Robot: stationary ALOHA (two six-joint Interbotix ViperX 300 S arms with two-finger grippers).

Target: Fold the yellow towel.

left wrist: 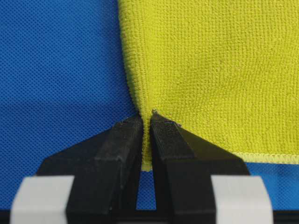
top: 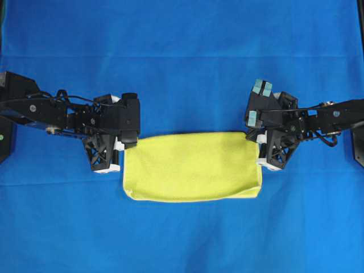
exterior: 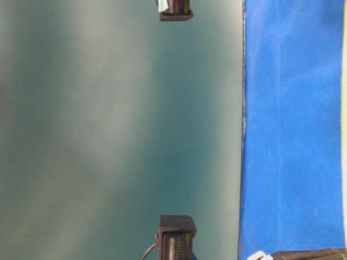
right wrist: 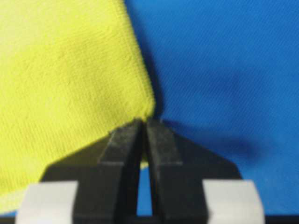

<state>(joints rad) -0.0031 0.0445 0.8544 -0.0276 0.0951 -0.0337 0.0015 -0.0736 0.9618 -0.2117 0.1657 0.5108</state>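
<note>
From overhead, the yellow towel (top: 191, 166) lies as a wide rectangle in the middle of the blue cloth (top: 182, 51), its long sides running left to right and a paler hem along the near edge. The left gripper (top: 121, 149) meets the towel's upper left corner, and the right gripper (top: 260, 149) meets the upper right corner. The table-level view is turned on its side and shows mostly a grey-green wall (exterior: 119, 130), a strip of blue cloth (exterior: 293, 130) and small dark parts of the arms at the edges; the towel shows only as a thin yellow sliver at the right border. In the left wrist view, the left gripper (left wrist: 146, 123) is clenched on the towel's (left wrist: 210, 70) corner, yellow fabric pinched between the black fingers (left wrist: 119, 144). In the right wrist view, the right gripper (right wrist: 143, 127) is likewise clamped on a towel (right wrist: 65, 84) corner.
</note>
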